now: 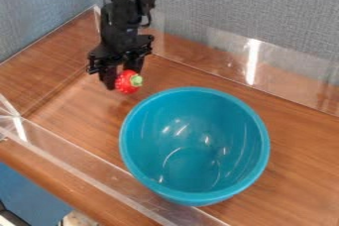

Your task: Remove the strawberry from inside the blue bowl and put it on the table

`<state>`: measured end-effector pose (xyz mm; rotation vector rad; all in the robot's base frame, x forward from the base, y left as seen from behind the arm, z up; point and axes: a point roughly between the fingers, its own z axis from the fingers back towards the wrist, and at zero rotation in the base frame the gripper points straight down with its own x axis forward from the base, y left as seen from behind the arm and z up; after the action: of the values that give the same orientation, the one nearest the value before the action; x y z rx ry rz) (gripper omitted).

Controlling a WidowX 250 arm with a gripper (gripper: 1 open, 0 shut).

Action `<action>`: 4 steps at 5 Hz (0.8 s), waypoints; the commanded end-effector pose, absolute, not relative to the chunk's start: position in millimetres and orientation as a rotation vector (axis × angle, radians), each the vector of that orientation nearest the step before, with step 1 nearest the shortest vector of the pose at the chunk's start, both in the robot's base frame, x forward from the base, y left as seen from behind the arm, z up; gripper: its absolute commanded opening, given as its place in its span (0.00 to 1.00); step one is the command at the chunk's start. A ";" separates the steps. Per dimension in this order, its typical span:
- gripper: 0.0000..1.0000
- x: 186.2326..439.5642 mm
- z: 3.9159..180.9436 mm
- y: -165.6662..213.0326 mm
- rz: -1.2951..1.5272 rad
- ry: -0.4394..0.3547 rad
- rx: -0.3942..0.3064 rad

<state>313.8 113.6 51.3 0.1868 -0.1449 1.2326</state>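
**Toy strawberry held over tabletop, clear of blue bowl**

A black robot arm [126, 2] reaches down from the top of the view, its gripper [119, 75] pointing steeply downward with its dark fingers [103, 69] pinching the strawberry [127, 81]. The small red fruit, a touch of green at its cap, sits between the fingertips at the back left of the table [54, 66], close to the wood-grain surface; whether it touches the wood cannot be told from this angle. The blue bowl [195, 143], glossy and deep, stands toward the front right, and the strawberry lies outside it, just beyond its far-left rim. The bowl's smooth interior shows only pale reflections. Low clear acrylic walls [272, 66] border the tabletop, one running along the near edge in front of the bowl and another catching the light at the back right. A grey textured backdrop [252, 7] rises behind the table. Nothing stands between the gripper and the bowl, and the wood around the strawberry is bare.
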 end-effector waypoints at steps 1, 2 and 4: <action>0.00 331.4 86.3 106.7 1.208 -0.228 0.138; 0.00 335.6 84.4 100.1 1.252 -0.213 0.139; 0.00 337.0 83.5 97.1 1.321 -0.210 0.148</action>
<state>330.6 95.3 69.7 0.1686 -0.1605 1.3150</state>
